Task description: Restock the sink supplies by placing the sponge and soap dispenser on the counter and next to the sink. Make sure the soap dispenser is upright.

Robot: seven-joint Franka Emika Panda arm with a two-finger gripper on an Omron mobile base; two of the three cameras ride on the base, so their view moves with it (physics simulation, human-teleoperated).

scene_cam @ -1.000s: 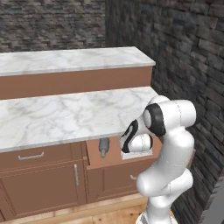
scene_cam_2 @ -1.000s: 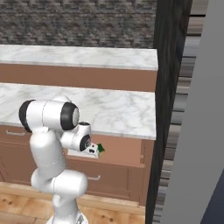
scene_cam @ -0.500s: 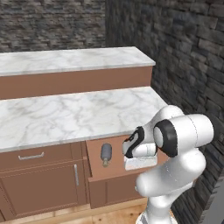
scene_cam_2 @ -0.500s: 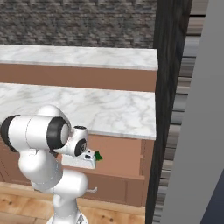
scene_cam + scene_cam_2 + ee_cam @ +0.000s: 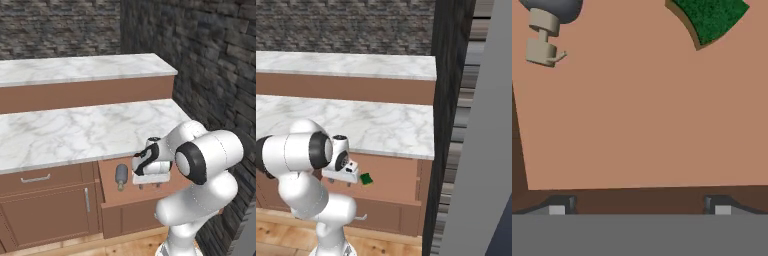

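Lifted and swung left, my arm now hangs over the open drawer (image 5: 150, 197), fingers (image 5: 557, 207) spread, empty. Dark soap dispenser (image 5: 120, 176) lies flat inside; right base view adds the green sponge (image 5: 366, 178).

Below me an open drawer (image 5: 112, 199) juts out from the brown cabinets, low and centre in the left base view. On its flat brown floor (image 5: 637, 115) lies the soap dispenser (image 5: 121, 176), on its side; in my hand view its dark body and pale pump sit in the upper left corner. The sponge (image 5: 711, 17) rests on the same floor, well apart from the bottle, at the upper right of my hand view, and shows as a small green block (image 5: 366, 178) at lower centre of the right base view.
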